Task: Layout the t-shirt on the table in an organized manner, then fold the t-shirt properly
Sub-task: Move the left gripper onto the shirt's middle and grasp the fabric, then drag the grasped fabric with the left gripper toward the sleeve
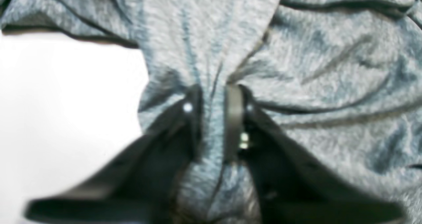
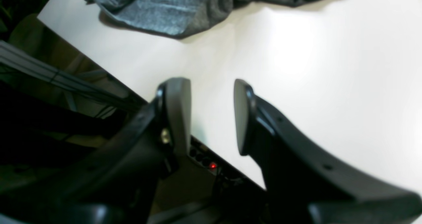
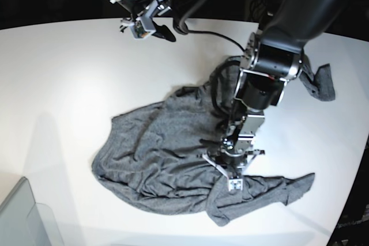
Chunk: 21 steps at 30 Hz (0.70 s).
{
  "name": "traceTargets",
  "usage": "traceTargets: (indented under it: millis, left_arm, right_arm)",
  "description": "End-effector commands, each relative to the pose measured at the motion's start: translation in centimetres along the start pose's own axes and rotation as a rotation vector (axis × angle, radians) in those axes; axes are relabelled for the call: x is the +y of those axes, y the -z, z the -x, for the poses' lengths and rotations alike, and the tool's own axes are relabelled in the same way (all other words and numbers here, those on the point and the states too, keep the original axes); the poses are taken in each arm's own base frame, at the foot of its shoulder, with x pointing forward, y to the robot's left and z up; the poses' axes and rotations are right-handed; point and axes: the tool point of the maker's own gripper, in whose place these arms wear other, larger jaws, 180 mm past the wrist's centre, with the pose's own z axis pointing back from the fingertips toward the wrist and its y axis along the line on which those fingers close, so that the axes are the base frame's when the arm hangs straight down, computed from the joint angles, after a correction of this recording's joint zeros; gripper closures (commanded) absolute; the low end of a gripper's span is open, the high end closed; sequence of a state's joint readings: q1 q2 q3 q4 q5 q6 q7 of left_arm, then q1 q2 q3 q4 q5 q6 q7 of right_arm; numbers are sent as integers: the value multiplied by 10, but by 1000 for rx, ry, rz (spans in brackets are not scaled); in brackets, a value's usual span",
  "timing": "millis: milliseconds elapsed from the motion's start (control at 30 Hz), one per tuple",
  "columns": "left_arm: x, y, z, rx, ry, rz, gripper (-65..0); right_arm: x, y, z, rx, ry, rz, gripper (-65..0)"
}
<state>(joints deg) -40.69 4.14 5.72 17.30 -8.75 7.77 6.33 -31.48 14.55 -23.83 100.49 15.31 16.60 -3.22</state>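
One crumpled t-shirt [image 3: 167,148] sprawls across the white worktop [image 3: 63,84]; the left tool [image 1: 212,118] pinches a ridge of its soft, limp knit, while the right tool [image 2: 212,115], spread and empty, hangs beyond the shirt's far side. Hems or shoulders look the surest holds.

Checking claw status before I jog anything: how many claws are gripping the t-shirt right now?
1. The left claw pinches a ridge of the t-shirt near its middle. The right claw hangs open and empty over the table edge, away from the cloth.
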Motion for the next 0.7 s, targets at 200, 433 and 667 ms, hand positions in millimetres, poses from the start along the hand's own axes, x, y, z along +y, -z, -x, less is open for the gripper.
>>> traceTargets:
  millis: [200,433,667]
  left_arm:
    - [-1,0,-30,-46,-68,3,0]
    - [23,-37,-68,-170,-274,10,0]
    - [44,-110,-74,-327,-304,7,0]
  right_arm:
    - [-13,-3,-7,-35,6,32,-223]
    - [-18,0,3,-10,10,40,-223]
    - [-23,6,-10,-39,-12,38,-223]
